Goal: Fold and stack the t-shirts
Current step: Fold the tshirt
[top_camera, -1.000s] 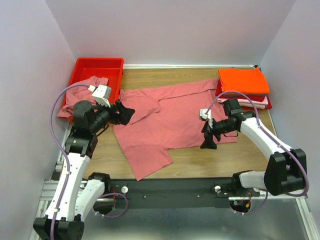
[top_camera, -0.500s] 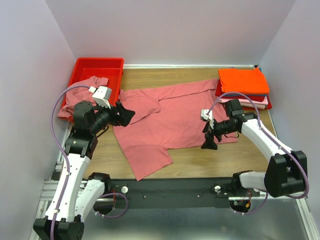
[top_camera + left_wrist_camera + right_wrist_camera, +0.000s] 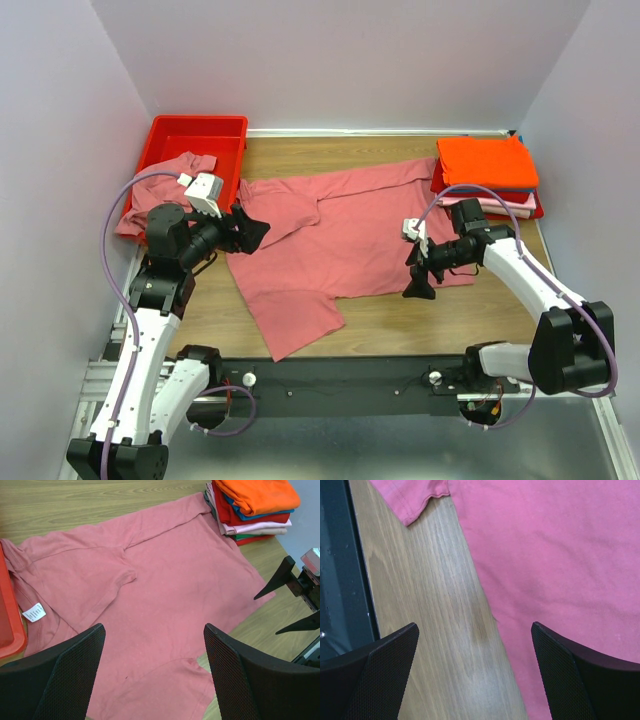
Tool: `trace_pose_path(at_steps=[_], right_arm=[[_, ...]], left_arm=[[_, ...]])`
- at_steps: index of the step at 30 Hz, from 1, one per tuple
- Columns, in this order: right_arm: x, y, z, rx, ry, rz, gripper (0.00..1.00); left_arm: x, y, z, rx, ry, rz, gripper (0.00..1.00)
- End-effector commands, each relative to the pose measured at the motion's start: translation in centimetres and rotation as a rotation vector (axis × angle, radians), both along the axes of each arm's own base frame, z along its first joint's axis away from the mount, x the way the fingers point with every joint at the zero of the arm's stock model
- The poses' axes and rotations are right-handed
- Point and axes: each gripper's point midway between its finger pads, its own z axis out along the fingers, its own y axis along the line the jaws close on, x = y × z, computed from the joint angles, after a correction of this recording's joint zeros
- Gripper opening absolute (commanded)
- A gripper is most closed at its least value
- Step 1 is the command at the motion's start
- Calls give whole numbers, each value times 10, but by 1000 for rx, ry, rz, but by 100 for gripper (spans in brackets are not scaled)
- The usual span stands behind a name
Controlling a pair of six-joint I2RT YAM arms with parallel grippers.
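Observation:
A large dusty rose-pink t-shirt (image 3: 340,240) lies spread and rumpled on the wooden table, also in the left wrist view (image 3: 165,595) with its white neck tag (image 3: 34,612). A second rose-pink shirt (image 3: 165,185) hangs over the red bin's front edge. A stack of folded shirts, orange on top (image 3: 487,160), sits at the back right, also in the left wrist view (image 3: 255,497). My left gripper (image 3: 250,230) is open and empty above the shirt's left side. My right gripper (image 3: 417,272) is open and empty over the shirt's near right hem (image 3: 560,570).
A red plastic bin (image 3: 192,145) stands at the back left corner. Bare wood (image 3: 400,320) runs between the shirt and the black rail at the table's near edge (image 3: 340,375). Walls close in on the left, back and right.
Both arms have barely moved. The left gripper shifted very slightly; the shirt lies as before.

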Motion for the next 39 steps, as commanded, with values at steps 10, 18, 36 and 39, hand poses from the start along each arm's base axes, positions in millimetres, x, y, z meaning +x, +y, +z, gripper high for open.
trace_pose_path(at_steps=[10,18,36,39], right_arm=[[1,-2,-3,3,-16,2,100],[0,-2,-4,3,-12,4,100],[0,-1,-5,4,-8,4,100],[0,-1,-5,5,-6,5,100]], left_arm=[[-6,-1,-4,8,14,-21,87],[-7,-2,-5,9,22,-27,87],[-8,-3,-9,10,40,-41,87],[-10,-5,-10,9,49,-50,87]])
